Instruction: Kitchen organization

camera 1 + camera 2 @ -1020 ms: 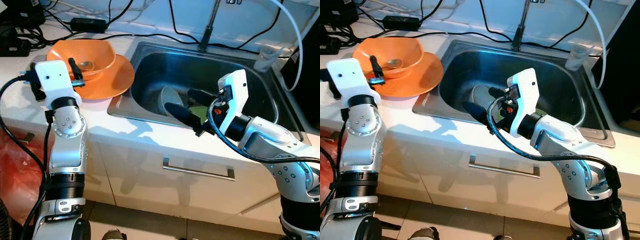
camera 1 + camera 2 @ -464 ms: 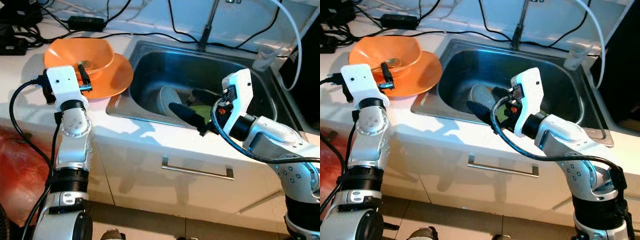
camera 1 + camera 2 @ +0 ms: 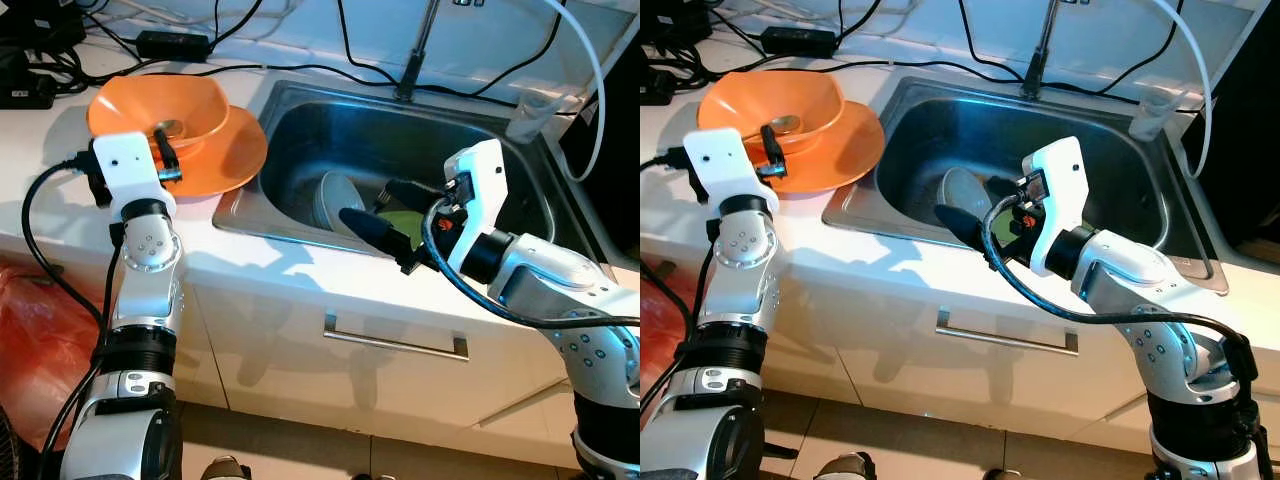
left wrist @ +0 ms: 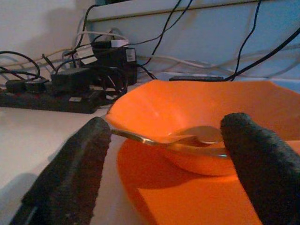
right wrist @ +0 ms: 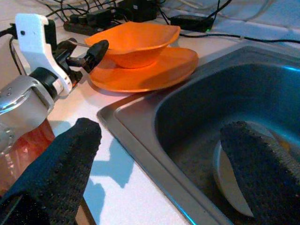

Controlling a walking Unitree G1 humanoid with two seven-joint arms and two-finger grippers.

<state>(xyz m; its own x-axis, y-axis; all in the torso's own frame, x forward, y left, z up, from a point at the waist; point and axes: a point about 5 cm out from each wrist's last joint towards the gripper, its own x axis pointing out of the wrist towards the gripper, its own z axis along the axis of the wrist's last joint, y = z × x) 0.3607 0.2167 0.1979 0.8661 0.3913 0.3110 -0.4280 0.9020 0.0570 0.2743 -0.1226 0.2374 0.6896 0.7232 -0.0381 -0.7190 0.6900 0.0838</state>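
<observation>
While the right gripper (image 3: 385, 215) hangs spread over the sink (image 3: 300, 110), the left gripper (image 4: 173, 154), jaws apart, faces the spoon (image 4: 187, 138) lying crosswise in the orange bowl (image 4: 187, 103).

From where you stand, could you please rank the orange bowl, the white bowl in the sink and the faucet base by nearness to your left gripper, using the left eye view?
1. Orange bowl: just beyond the left gripper, on the orange plate.
2. White bowl: to its right, down in the sink.
3. Faucet base: farthest, behind the sink's rear rim.
</observation>
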